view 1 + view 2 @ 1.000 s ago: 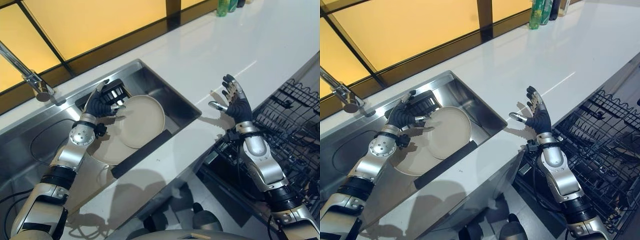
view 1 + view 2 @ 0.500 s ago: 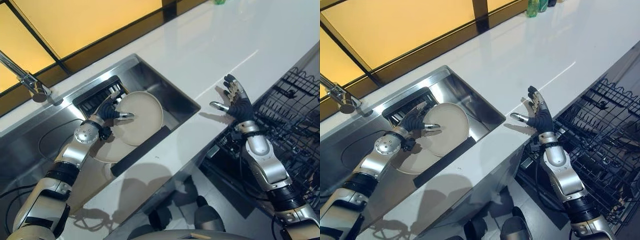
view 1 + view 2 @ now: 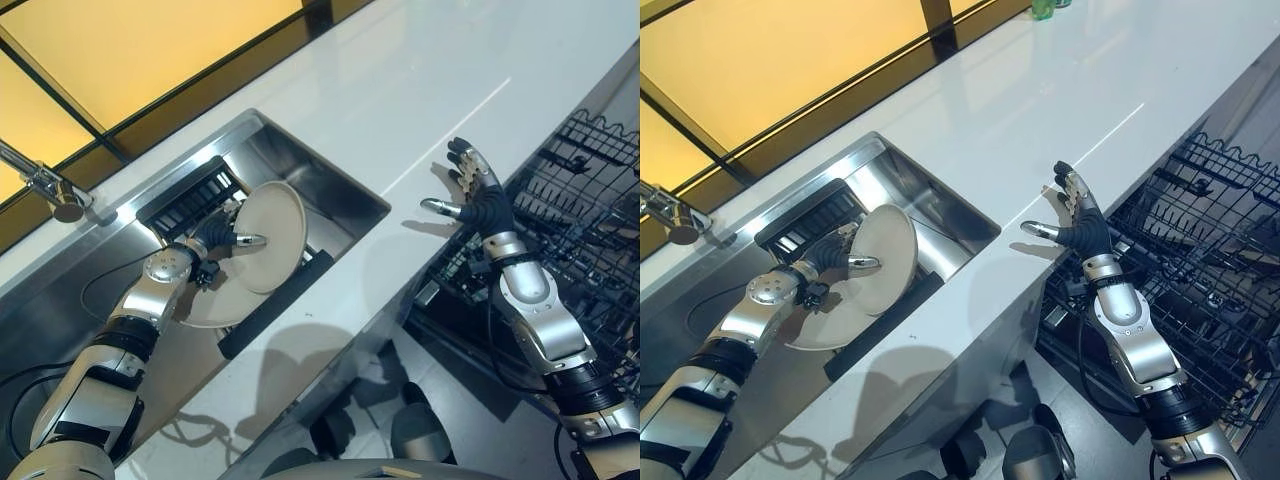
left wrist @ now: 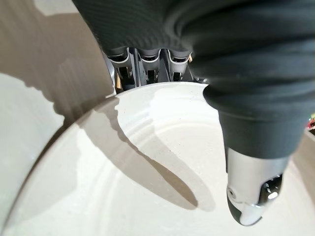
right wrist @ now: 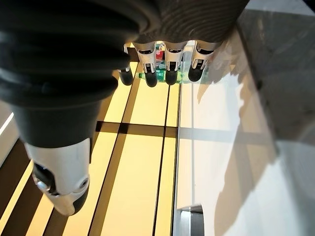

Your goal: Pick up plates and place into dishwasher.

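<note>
A cream plate [image 3: 275,232] stands tilted up on its edge in the steel sink [image 3: 345,178]. My left hand [image 3: 213,237] is open at its rim, with the thumb [image 4: 253,196] across the front face and the fingers [image 4: 147,61] behind the edge. A second cream plate [image 3: 205,305] lies flat in the sink below it. My right hand [image 3: 482,203] hovers open over the counter edge beside the dishwasher's black wire rack [image 3: 590,200], holding nothing.
A long black bar [image 3: 270,315] lies along the sink's near wall. A black slatted insert [image 3: 185,195] sits at the sink's far wall, and a tap [image 3: 45,185] stands at the far left. The white counter [image 3: 420,90] runs behind. A green bottle [image 3: 1043,8] stands far back.
The left hand has tipped the upper plate from nearly flat up onto its edge. The right hand has stayed open in place. The camera has shifted.
</note>
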Available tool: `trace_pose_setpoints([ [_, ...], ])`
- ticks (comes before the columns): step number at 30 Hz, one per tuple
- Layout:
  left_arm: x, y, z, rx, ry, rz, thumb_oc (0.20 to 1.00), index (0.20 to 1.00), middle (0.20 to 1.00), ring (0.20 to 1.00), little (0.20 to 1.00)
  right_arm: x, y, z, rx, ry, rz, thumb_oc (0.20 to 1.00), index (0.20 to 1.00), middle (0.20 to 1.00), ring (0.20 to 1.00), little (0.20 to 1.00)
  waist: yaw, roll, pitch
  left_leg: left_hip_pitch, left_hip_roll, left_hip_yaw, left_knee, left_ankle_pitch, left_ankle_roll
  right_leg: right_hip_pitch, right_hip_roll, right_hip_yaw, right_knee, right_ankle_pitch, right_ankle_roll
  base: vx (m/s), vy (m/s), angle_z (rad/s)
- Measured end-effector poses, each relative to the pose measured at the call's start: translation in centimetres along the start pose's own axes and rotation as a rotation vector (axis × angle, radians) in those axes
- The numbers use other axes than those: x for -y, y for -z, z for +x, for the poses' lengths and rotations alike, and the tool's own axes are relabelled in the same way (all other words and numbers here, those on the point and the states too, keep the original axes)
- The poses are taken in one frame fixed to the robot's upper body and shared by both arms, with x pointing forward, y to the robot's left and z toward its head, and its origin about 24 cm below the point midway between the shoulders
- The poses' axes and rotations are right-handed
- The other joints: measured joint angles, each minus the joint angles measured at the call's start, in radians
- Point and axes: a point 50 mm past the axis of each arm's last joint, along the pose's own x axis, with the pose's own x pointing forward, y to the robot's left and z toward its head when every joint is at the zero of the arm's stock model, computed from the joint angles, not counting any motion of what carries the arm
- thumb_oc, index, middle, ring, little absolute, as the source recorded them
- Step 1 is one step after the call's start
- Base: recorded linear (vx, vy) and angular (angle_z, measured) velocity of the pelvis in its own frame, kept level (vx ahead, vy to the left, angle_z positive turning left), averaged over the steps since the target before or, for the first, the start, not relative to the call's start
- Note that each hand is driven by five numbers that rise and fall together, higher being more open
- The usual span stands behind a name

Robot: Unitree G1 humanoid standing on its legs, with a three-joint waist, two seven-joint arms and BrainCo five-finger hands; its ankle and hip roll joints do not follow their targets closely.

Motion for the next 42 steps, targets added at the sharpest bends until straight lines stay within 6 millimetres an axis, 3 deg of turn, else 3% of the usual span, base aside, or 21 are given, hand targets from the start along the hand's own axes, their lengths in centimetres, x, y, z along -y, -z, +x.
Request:
trace_pose_setpoints([
  [9, 0.5, -0.2, 0.1, 0.022, 0.035, -0.03, 1.0, 1.0, 1.0, 1.0, 1.0, 0.2, -0.1, 0.0, 0.003, -0.009, -0.011, 1.0, 1.0, 1.0, 1.0, 1.0, 0.003, 0.005, 0.002, 0.002, -0.002, 0.0, 0.0, 0.002, 0.003, 0.001, -0.003, 0.0, 0.001, 0.0, 0.001, 0.01, 0.012, 0.0],
  [11, 0.7, -0.3, 0.2, 0.037, 0.039, -0.033, 0.598, 0.598, 0.598, 0.598, 0.598, 0.2, -0.1, 0.0, 0.003, -0.01, -0.011, 1.0, 1.0, 1.0, 1.0, 1.0, 0.006, 0.006, 0.003, 0.002, -0.004, -0.001, 0.0, 0.003, 0.004, 0.002, -0.005, 0.0, 0.001, 0.0, 0.002, 0.0, 0.0, 0.0],
  [13, 0.9, -0.5, 0.2, 0.053, 0.043, -0.032, 0.529, 0.529, 0.529, 0.529, 0.529, 0.3, -0.2, 0.0, 0.004, -0.009, -0.012, 1.0, 1.0, 1.0, 1.0, 1.0, 0.008, 0.007, 0.003, 0.002, -0.007, -0.002, -0.001, 0.003, 0.005, 0.002, -0.008, -0.001, 0.001, -0.001, 0.004, 0.0, 0.0, 0.0],
  [19, 1.5, -2.2, 0.3, 0.129, 0.048, -0.024, 0.464, 0.464, 0.464, 0.464, 0.464, 0.6, -0.3, 0.1, 0.01, -0.002, -0.014, 1.0, 1.0, 1.0, 1.0, 1.0, 0.008, 0.008, 0.004, 0.002, -0.014, -0.004, -0.005, 0.006, 0.009, 0.002, -0.015, -0.002, 0.001, -0.001, 0.009, 0.0, 0.0, 0.0],
  [27, 2.7, -3.0, 0.2, 0.183, 0.082, -0.031, 0.46, 0.46, 0.46, 0.46, 0.46, 0.6, -0.2, 0.1, 0.005, -0.002, -0.014, 1.0, 1.0, 1.0, 1.0, 1.0, 0.008, 0.009, 0.003, 0.003, -0.014, -0.006, -0.004, 0.007, 0.01, 0.004, -0.015, -0.003, 0.001, -0.001, 0.009, 0.0, 0.0, 0.0],
  [36, 3.4, -2.7, 0.1, 0.192, 0.091, -0.052, 0.517, 0.517, 0.517, 0.517, 0.517, 0.6, -0.1, 0.0, -0.001, -0.001, -0.013, 1.0, 1.0, 1.0, 1.0, 1.0, 0.009, 0.01, 0.003, 0.008, -0.014, -0.008, -0.004, 0.007, 0.01, 0.01, -0.015, -0.004, 0.001, 0.0, 0.009, 0.0, 0.0, 0.0],
  [39, 3.4, -2.7, 0.1, 0.193, 0.09, -0.052, 0.489, 0.489, 0.489, 0.489, 0.489, 0.6, 0.0, 0.0, -0.006, 0.0, -0.013, 1.0, 1.0, 1.0, 1.0, 1.0, 0.009, 0.011, 0.002, 0.013, -0.013, -0.009, -0.004, 0.007, 0.01, 0.015, -0.015, -0.004, 0.001, 0.0, 0.009, 0.0, 0.0, 0.0],
  [40, 3.4, -2.7, 0.1, 0.194, 0.09, -0.052, 0.511, 0.511, 0.511, 0.511, 0.511, 0.6, 0.0, 0.0, -0.008, 0.0, -0.013, 1.0, 1.0, 1.0, 1.0, 1.0, 0.009, 0.011, 0.002, 0.015, -0.013, -0.009, -0.004, 0.007, 0.01, 0.017, -0.015, -0.005, 0.001, 0.0, 0.009, 0.0, 0.0, 0.0],
  [41, 3.4, -2.7, 0.1, 0.195, 0.084, -0.053, 0.592, 0.592, 0.592, 0.592, 0.592, 0.6, 0.0, 0.0, -0.01, 0.0, -0.012, 1.0, 1.0, 1.0, 1.0, 1.0, 0.009, 0.012, 0.002, 0.015, -0.013, -0.01, -0.004, 0.007, 0.01, 0.017, -0.015, -0.005, 0.001, 0.0, 0.009, 0.0, 0.0, 0.0],
  [42, 3.3, -2.7, 0.1, 0.2, 0.07, -0.052, 0.915, 0.915, 0.915, 0.915, 0.915, 0.6, 0.0, 0.0, -0.01, -0.001, -0.012, 1.0, 1.0, 1.0, 1.0, 1.0, 0.009, 0.013, 0.001, 0.015, -0.013, -0.011, -0.004, 0.007, 0.01, 0.018, -0.015, -0.005, 0.001, 0.0, 0.009, 0.0, 0.0, 0.0],
])
